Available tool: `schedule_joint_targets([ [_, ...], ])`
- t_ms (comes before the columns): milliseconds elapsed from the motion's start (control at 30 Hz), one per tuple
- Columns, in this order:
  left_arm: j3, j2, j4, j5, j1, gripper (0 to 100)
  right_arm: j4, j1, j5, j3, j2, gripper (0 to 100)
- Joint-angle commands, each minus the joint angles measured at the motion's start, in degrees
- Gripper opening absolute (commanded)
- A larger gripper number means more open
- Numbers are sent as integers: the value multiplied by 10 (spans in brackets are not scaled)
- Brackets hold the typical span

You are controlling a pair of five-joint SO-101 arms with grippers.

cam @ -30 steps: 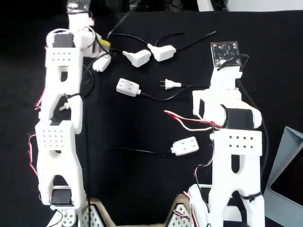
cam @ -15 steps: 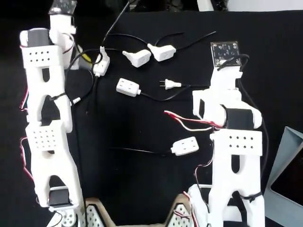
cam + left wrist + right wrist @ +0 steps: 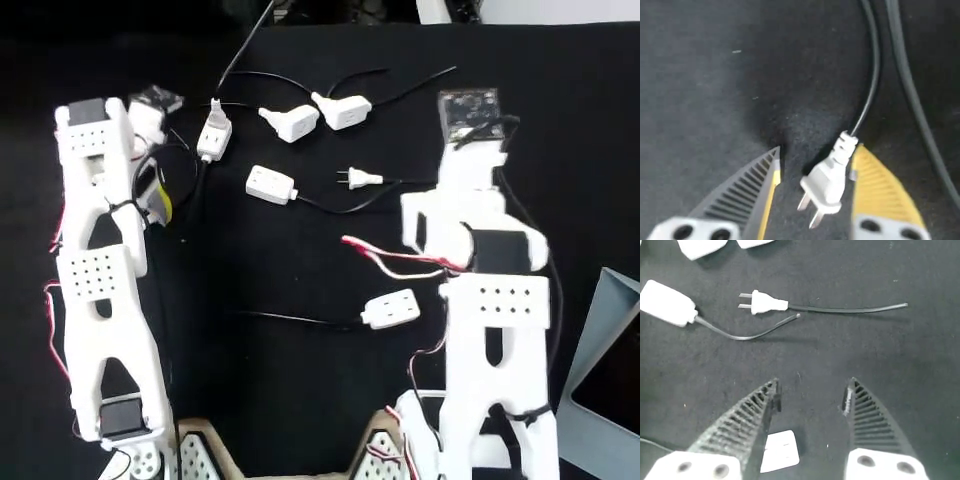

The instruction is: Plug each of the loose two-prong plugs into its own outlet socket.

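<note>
Between the fingers of your left pincer (image 3: 816,152) lies a white two-prong plug (image 3: 826,180). The jaws stand apart and grip nothing. The plug sits close against the yellow finger (image 3: 880,195), touching or just beside it, I cannot tell which. A clear gap separates it from the other finger. Its prongs point toward the pincer's base, and its black cord (image 3: 871,75) runs away over the black counter (image 3: 715,75). In the high view this arm stands along the left edge of the frame, its pincer in the upper left.

Your right pincer (image 3: 813,387) is also spread wide, with nothing between the fingers, above bare counter. A white block (image 3: 780,451) shows partly beside one finger. Beyond the fingertips lies the second plug (image 3: 763,302), prongs aimed at a socket block (image 3: 666,302) but apart from it. That block's short cord (image 3: 747,332) ends loose just beside the second plug.

From the high view, the second plug lies just above centre of the frame, with the socket block near it on the left. A lower socket block (image 3: 390,308) lies below centre, beside the right arm. A corded socket (image 3: 214,130) lies at upper left. Two white adapters (image 3: 290,121) sit side by side at upper centre.
</note>
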Motion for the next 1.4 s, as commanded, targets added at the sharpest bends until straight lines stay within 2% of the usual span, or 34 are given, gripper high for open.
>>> schedule_joint_targets([
  [0, -23, 10, 5, -29, -4, 188, -10, -11, -3, -2, -13, 205],
  [167, -25, -4, 6, -25, -4, 32, -10, -10, -3, -3, -13, 205],
  [467, 0, -160, 8, 86, -25, 28, -10, -9, -2, -2, -13, 205],
  [633, 134, -288, 8, 134, 7, 28, -10, -9, -2, -1, -13, 205],
  [833, 345, -480, -2, 182, 108, 29, -10, -8, -2, -1, -13, 205],
  [967, 480, -578, -82, 256, 194, 29, -10, -7, -2, -1, -13, 205],
  [1133, 658, -629, -236, 332, 302, 29, -10, 9, -2, -2, -13, 205],
  [1300, 760, -623, -389, 379, 352, 42, -10, 17, -2, -3, -13, 205],
  [1367, 771, -619, -401, 393, 363, 119, -10, 16, -2, -3, -13, 205],
])
